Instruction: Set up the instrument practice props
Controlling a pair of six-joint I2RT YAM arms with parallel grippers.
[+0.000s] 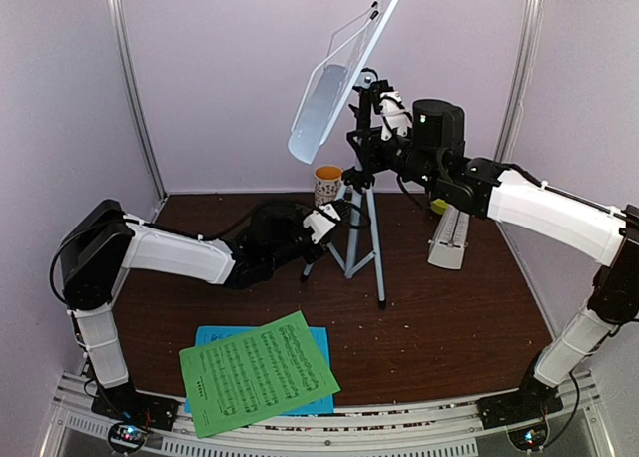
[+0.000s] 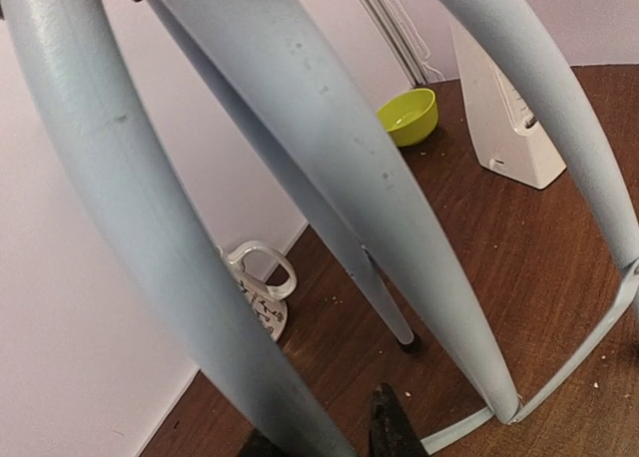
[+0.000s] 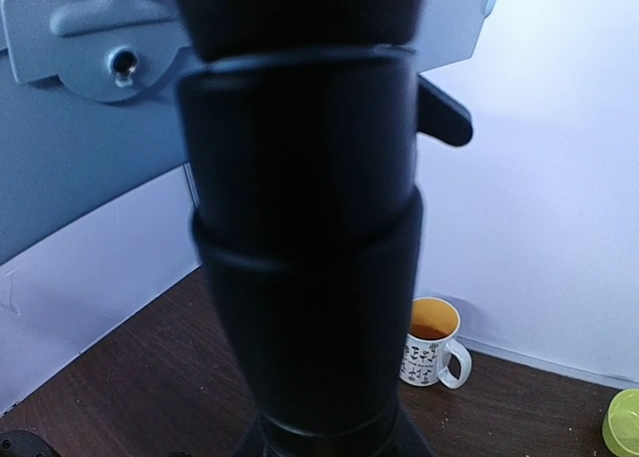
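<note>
Now the stand (image 1: 334, 93) is upright at mid-bench (image 1: 449, 317), long axis vertical. The right gripper (image 1: 371, 128) clamps its black shaft (image 3: 300, 257) high up; the left gripper (image 1: 321, 223) seems narrowly closed on a tripod leg (image 2: 130, 228) low down. The sheets (image 1: 260, 372) lie flat, nearer the left gripper.

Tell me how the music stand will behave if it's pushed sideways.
The music stand looks top-heavy: its broad desk tilts high over a narrow tripod, so a high push would likely tip it. It stands on a smooth wooden table, so a low push might slide it instead.
</note>
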